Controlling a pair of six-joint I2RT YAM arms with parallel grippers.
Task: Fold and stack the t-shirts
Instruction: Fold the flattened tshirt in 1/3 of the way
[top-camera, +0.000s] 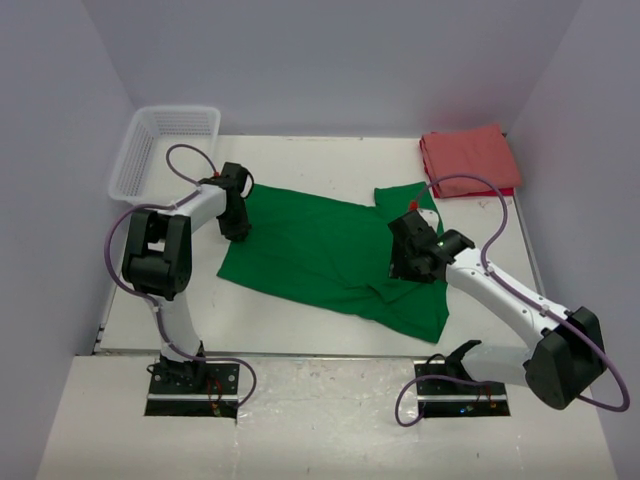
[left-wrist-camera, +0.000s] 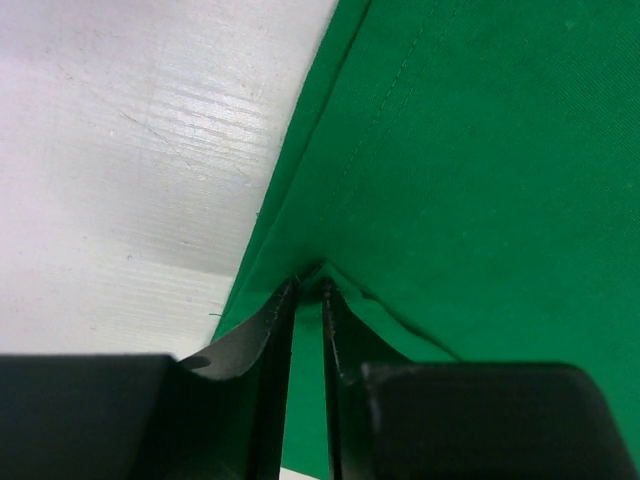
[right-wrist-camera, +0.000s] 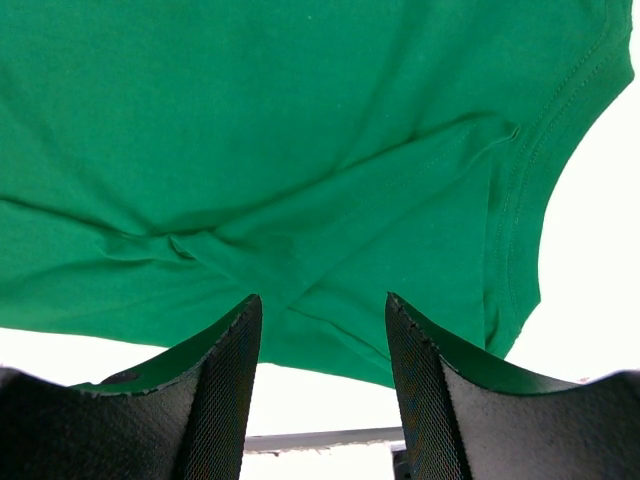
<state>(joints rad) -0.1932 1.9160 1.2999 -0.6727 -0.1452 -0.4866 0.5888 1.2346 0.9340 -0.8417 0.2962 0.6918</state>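
The green t-shirt (top-camera: 320, 255) lies spread across the middle of the table, its right part rumpled. My left gripper (top-camera: 237, 228) is down at the shirt's left edge. In the left wrist view its fingers (left-wrist-camera: 308, 288) stand close together, pinching a raised ridge of the green cloth (left-wrist-camera: 480, 180) by the hem. My right gripper (top-camera: 403, 264) hovers over the shirt's right part, open. In the right wrist view its jaws (right-wrist-camera: 322, 305) stand wide apart above a creased fold of the cloth (right-wrist-camera: 300, 120), with nothing between them. The salmon-red t-shirt (top-camera: 468, 160) lies folded at the back right corner.
A white mesh basket (top-camera: 160, 145) stands at the back left corner. Grey walls close in the table (top-camera: 300, 330) on three sides. Bare white tabletop (left-wrist-camera: 150, 150) shows just left of the shirt's hem.
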